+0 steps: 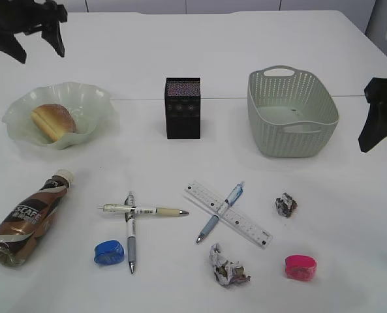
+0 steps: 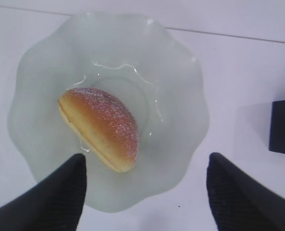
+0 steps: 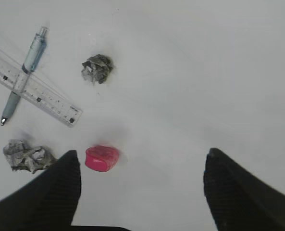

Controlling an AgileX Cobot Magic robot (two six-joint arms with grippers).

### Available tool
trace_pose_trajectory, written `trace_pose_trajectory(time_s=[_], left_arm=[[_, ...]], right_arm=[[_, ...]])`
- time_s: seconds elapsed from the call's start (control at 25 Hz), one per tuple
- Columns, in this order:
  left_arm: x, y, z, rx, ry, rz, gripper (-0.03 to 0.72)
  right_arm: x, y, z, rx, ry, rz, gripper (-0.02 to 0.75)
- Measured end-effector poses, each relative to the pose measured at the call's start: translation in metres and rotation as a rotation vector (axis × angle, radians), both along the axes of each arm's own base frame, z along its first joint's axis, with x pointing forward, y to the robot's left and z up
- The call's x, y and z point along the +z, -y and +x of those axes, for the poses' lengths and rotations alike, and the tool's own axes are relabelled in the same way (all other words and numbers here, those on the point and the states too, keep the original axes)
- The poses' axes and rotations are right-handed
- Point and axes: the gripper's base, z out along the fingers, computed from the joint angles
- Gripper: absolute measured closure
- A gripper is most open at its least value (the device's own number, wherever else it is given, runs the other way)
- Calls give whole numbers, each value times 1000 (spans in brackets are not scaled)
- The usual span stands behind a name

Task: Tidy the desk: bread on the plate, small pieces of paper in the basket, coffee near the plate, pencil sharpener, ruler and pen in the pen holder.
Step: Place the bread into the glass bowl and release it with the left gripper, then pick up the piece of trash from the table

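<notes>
The bread (image 1: 52, 121) (image 2: 100, 127) lies in the wavy pale plate (image 1: 89, 98) (image 2: 176, 120). My left gripper (image 1: 35, 31) (image 2: 144, 192) hangs open and empty above the plate. A coffee bottle (image 1: 29, 218) lies on its side at front left. Three pens (image 1: 144, 210) (image 1: 130, 231) (image 1: 220, 212), a ruler (image 1: 242, 222) (image 3: 46, 98), a blue sharpener (image 1: 109, 252), a pink sharpener (image 1: 300, 267) (image 3: 102, 158) and two paper balls (image 1: 285, 205) (image 1: 227, 267) (image 3: 97, 68) (image 3: 27, 156) lie at the front. The black pen holder (image 1: 182, 108) stands mid-table. My right gripper (image 1: 379, 114) (image 3: 141, 192) is open and empty, high at the right.
A pale green basket (image 1: 291, 134) stands right of the pen holder and looks empty. The pen holder's edge shows at the right of the left wrist view (image 2: 282, 126). One pen (image 3: 24, 72) lies across the ruler.
</notes>
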Motion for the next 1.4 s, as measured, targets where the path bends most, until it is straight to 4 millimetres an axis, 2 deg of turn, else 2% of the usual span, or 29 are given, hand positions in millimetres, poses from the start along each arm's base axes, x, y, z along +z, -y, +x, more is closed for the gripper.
trace_pose_trajectory(time_s=[0.24, 0.4, 0.52, 0.6, 0.72, 0.84, 1.0, 1.2, 1.4], left_arm=[[62, 5, -28, -84, 117, -46, 124], [81, 6, -50, -126, 125, -43, 126], [77, 3, -73, -151, 69, -18, 127], [68, -2, -92, -155, 6, 26, 128], [64, -10, -127, -154, -56, 82, 129], [71, -16, -167, -152, -65, 110, 135], [82, -20, -211, -151, -40, 110, 167], [89, -25, -247, -147, -8, 124, 176], [84, -27, -261, -147, -20, 131, 176]], right_arm=[[0, -6, -4, -5, -42, 66, 154], [0, -6, -5, 1, -60, 74, 154], [0, -6, -5, 7, -59, 72, 154], [0, -7, -5, 18, -57, 74, 154], [1, -9, -5, 31, -53, 93, 154], [1, -10, -5, 35, -52, 102, 154], [1, -9, -5, 35, -45, 99, 154], [2, -11, -2, 27, -14, 119, 154], [-7, -21, 7, 65, -26, 128, 154]])
